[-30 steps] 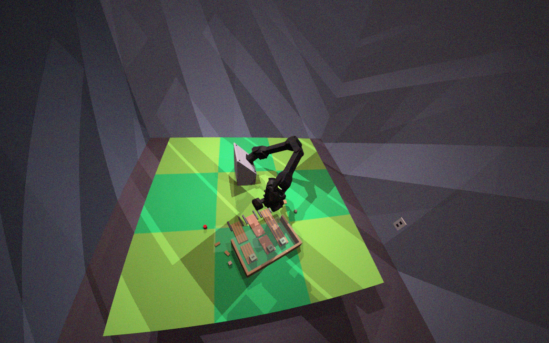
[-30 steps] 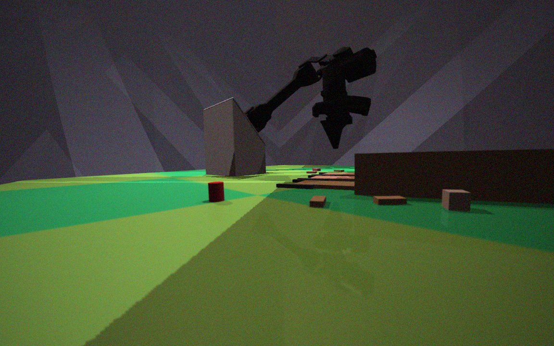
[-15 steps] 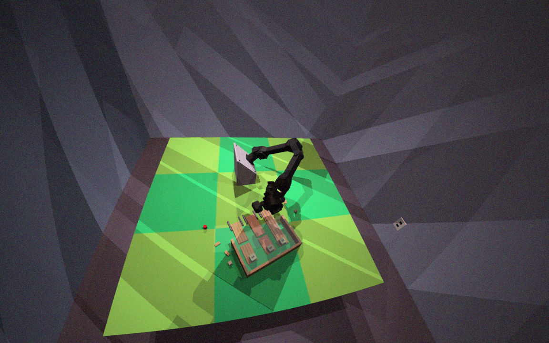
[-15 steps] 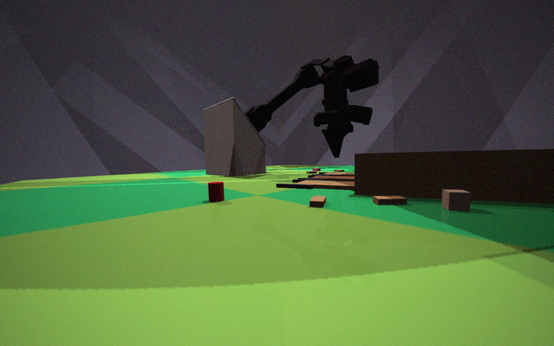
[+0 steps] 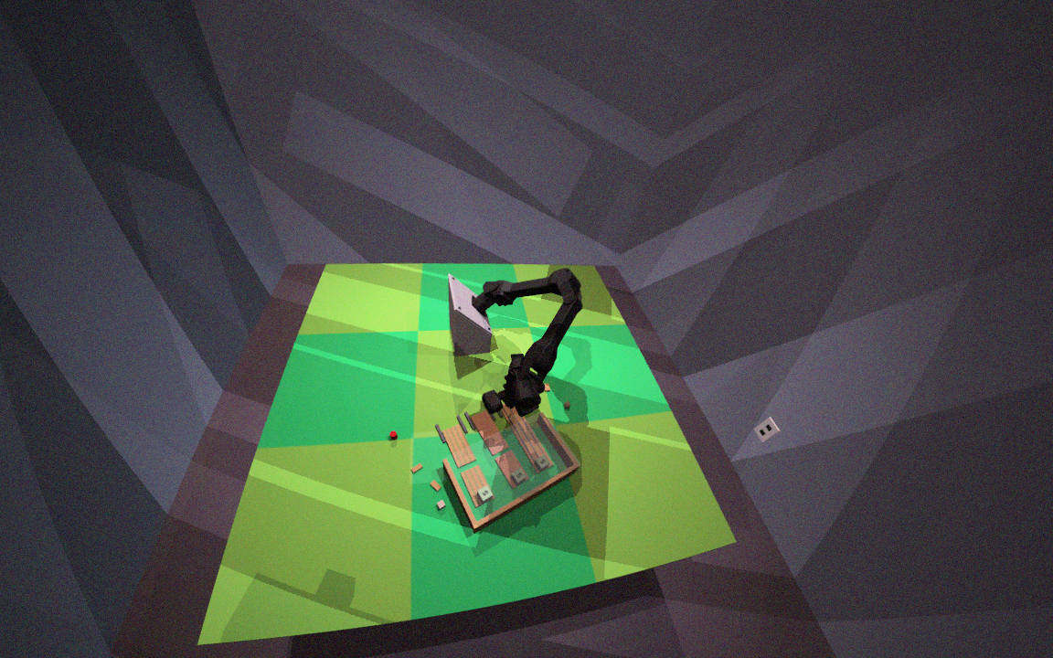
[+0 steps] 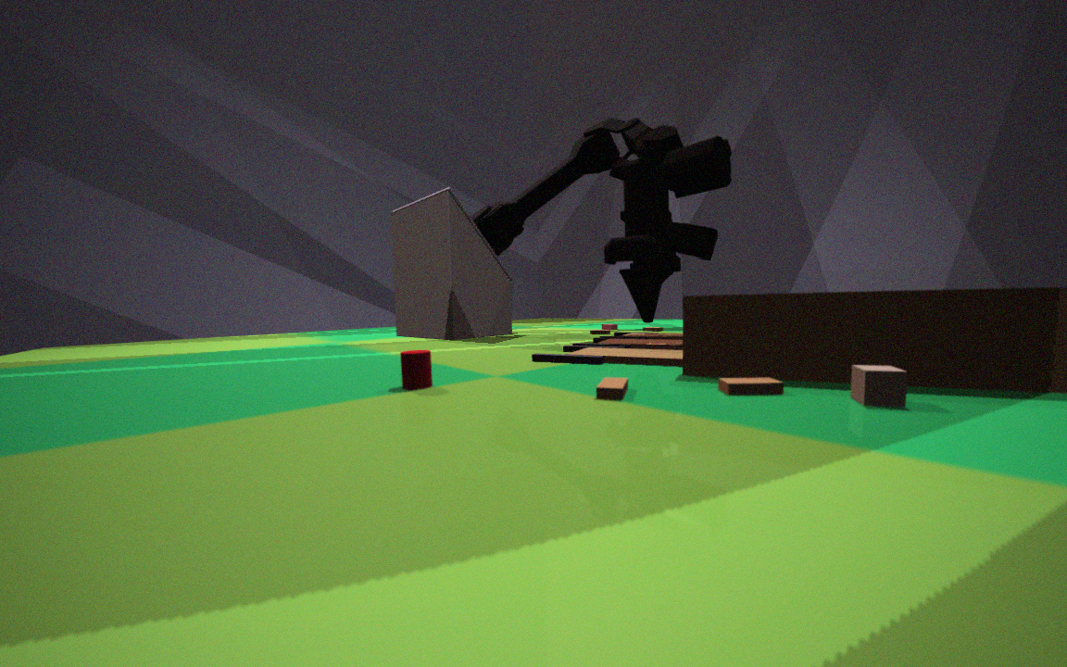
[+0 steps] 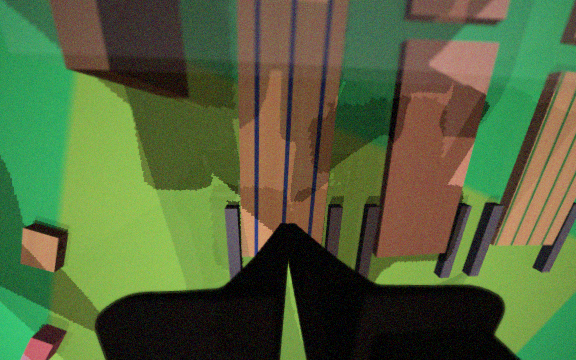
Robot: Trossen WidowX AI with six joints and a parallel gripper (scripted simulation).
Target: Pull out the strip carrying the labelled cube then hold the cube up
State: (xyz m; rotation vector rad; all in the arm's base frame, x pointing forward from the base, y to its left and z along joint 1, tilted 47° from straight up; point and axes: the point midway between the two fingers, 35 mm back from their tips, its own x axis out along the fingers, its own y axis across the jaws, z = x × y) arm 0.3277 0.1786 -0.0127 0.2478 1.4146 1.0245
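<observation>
Grey angular walls ring a desk (image 5: 186, 491) laid with a glossy patchwork of light and dark green. Above it the black arm's jaws are pressed together on nothing, their pointed tip hanging over the near end of the blue-lined strip (image 7: 288, 115), a flat tan strip ruled with three dark blue lines that runs unbroken up the wrist view. Short dark grey bars (image 7: 232, 240) flank that end on either side. To its right lie a plain pinkish-brown strip (image 7: 428, 165), broken by a gap farther up, and a green-lined strip (image 7: 548, 165). In the top view the strips run into a low brown frame (image 5: 514, 503), where three pale cubes (image 5: 482, 493) sit, their labels too small to read. A red cylinder (image 6: 415, 369) and small tan blocks (image 6: 878, 384) lie scattered nearby.
</observation>
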